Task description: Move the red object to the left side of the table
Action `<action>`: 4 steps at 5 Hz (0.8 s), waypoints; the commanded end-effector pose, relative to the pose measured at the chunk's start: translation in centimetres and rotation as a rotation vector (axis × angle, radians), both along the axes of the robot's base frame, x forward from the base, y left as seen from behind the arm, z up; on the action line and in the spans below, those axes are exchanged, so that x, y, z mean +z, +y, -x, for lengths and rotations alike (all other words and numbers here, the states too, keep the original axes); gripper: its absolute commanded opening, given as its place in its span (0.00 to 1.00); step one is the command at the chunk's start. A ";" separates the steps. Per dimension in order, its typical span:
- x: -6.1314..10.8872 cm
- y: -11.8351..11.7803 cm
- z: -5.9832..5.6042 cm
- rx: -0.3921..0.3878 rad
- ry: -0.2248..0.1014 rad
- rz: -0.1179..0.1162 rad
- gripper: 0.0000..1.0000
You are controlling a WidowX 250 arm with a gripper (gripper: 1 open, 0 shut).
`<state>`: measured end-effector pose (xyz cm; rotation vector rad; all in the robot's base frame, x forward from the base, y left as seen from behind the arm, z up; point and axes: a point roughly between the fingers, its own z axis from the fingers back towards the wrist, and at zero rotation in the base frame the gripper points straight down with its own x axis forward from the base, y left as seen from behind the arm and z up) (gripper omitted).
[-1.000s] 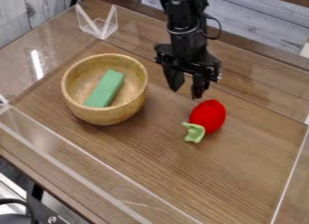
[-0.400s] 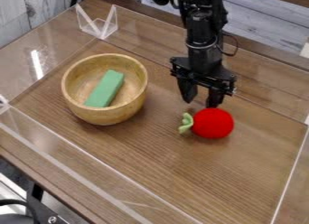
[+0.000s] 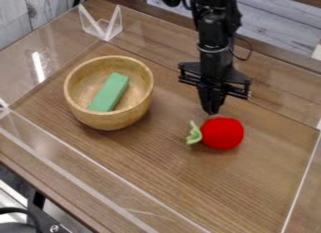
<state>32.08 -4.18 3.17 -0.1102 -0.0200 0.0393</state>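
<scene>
The red object (image 3: 224,133), a matte red toy fruit, lies on the table (image 3: 138,180) right of centre, with its light green stem (image 3: 193,133) pointing left. My gripper (image 3: 213,109) points straight down just behind the fruit's top. Its black fingers are pressed together into one narrow tip and nothing shows between them. The tip ends at the fruit's upper edge; whether it touches the fruit I cannot tell.
A round wooden bowl (image 3: 88,110) holding a green rectangular block (image 3: 108,91) stands on the left half. Low clear acrylic walls (image 3: 100,25) border the tabletop, with a folded clear piece at the back left.
The gripper moved right and lower, then its fingers went from open to shut. The red fruit shifted slightly right and turned, so its stem now points left.
</scene>
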 end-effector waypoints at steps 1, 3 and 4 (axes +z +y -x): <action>2.6 -0.9 -0.7 0.020 -0.064 0.001 0.00; 2.5 -2.8 -0.6 -0.039 -0.066 0.005 1.00; 3.4 -2.6 -1.2 -0.034 -0.066 0.004 1.00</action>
